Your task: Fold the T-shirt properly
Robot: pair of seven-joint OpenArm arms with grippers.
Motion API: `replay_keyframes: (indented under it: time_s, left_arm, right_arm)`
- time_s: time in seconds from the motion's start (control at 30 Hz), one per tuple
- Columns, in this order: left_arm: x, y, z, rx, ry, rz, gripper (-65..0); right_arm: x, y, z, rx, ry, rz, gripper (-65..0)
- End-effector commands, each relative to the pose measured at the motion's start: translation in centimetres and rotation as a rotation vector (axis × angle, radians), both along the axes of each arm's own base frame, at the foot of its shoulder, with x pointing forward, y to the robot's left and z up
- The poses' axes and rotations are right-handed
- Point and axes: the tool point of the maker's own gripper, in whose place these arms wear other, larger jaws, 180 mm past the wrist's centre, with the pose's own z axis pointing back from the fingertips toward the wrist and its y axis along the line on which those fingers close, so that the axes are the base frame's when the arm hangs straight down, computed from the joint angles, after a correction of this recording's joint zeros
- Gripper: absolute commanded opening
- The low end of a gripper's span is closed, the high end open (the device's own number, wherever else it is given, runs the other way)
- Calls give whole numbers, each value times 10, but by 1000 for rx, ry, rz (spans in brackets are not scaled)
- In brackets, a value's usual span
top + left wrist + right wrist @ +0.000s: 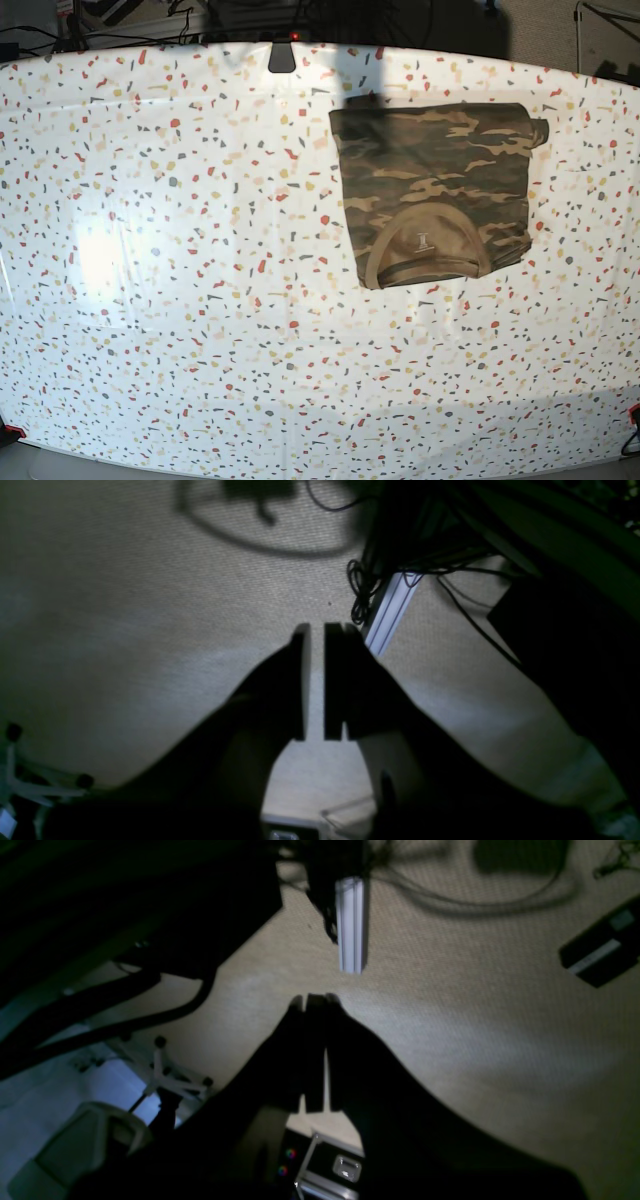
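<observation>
1. Camouflage cloth in olive, brown and tan made up the T-shirt (435,190), which lay folded into a compact, roughly square bundle on the desk (180,300).
2. It sat in the far right part of the base view, near the desk's far edge and well apart from the near edge.
3. Its tan ribbed collar (425,262) faced the near side, with the neck opening showing a small label inside.
4. One corner of the bundle stuck out a little at the far right.
5. The desk was white with red, yellow and dark speckles, and a bright patch of glare fell on its left side.
6. Neither arm appeared in the base view, and nothing touched the shirt.
7. The left hand (315,630) showed in its wrist view as a dark silhouette over beige carpet (125,630), its two fingers nearly together with only a narrow slit between them and nothing held in that slit.
8. The right hand (315,997) likewise hung over carpet, its fingers pressed together and empty.
9. A pale aluminium rail (350,925) and dark cables (362,590) lay beyond the fingers in both wrist views.
10. A white chair base (165,1080) stood at lower left of the right wrist view.
</observation>
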Motion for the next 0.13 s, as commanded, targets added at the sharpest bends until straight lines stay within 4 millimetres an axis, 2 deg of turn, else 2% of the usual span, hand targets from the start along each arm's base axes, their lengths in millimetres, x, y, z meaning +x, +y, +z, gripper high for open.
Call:
replay_keyframes:
  time_s: [0.0, 0.1]
  left_arm:
    - [-5, 0, 0, -4, 16, 2, -600]
    - [-6, -1, -1, -10, 36, 4, -600]
  right_arm:
    - [0, -2, 1, -3, 4, 0, -650]
    - [-1, -10, -2, -53, 18, -20, -650]
